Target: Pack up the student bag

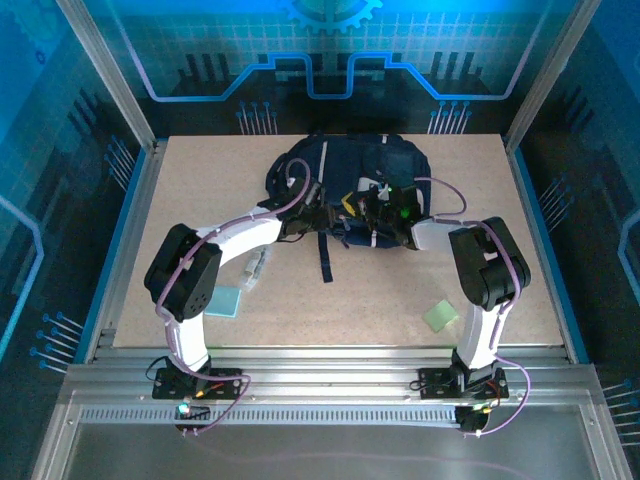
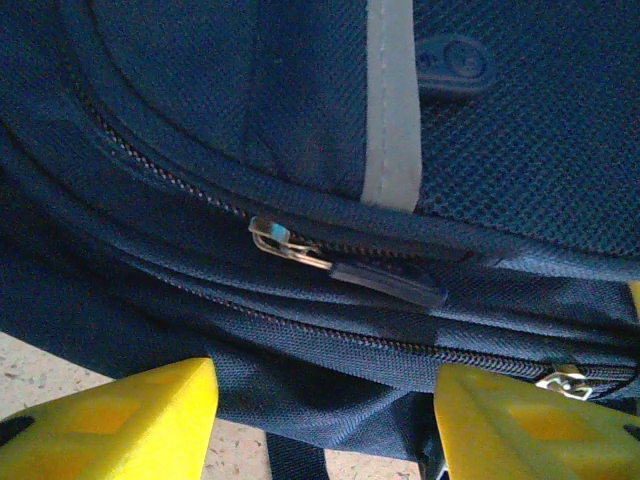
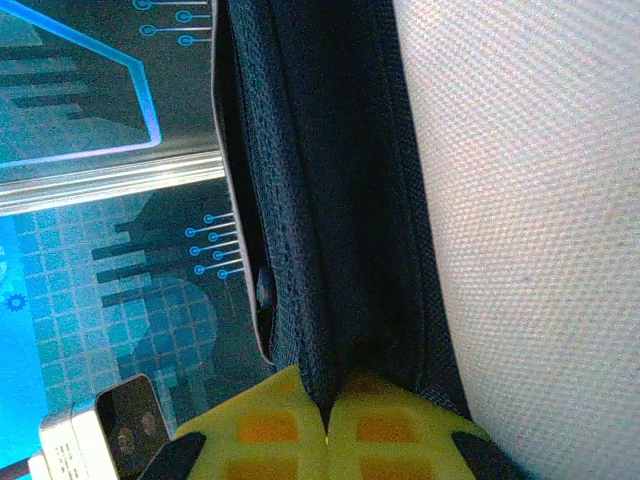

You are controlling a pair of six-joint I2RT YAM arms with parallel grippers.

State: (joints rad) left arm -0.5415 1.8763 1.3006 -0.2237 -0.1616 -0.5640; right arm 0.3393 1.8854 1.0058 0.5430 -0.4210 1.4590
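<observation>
Left end effector [image 2: 327, 390] parted; right end effector [image 3: 328, 405] clamped.

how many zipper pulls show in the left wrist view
2: one zipper pull mid-frame on the upper zip, one at lower right on the lower zip; more may be hidden.

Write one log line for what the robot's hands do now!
left hand: open, near student bag zipper | right hand: shut on student bag fabric
</observation>
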